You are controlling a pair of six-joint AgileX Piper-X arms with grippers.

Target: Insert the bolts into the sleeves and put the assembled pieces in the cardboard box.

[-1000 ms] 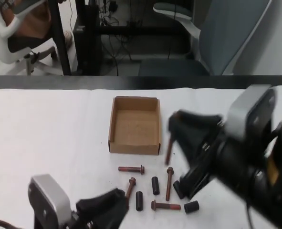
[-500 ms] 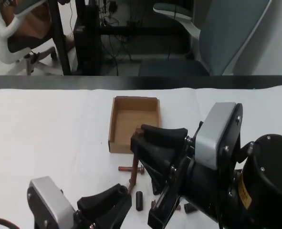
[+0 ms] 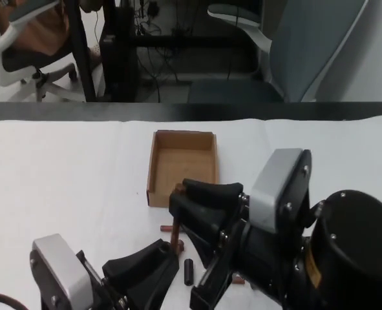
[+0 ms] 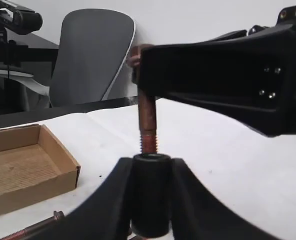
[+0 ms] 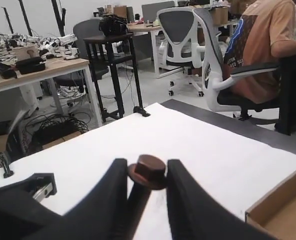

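The left gripper (image 4: pixel 150 172), its jaws clamped on an upright black sleeve (image 4: pixel 150 200), is holding it above the table's (image 3: pixel 61 168) near edge, on the near side of the cardboard box (image 3: pixel 181 168). The right gripper (image 5: pixel 146 167), its jaws gripping a bolt (image 4: pixel 147 117) just below the head, is hanging it thread-down with the tip at the sleeve's mouth. Insertion is in hand. Next, I judge, the bolt needs a straight, aligned descent into the bore.

Coppery threaded metal bolt (image 4: pixel 147 120), matt black sleeve (image 4: pixel 150 195), rough brown cardboard box (image 4: pixel 31 192), white cloth over the bench (image 3: pixel 61 174)
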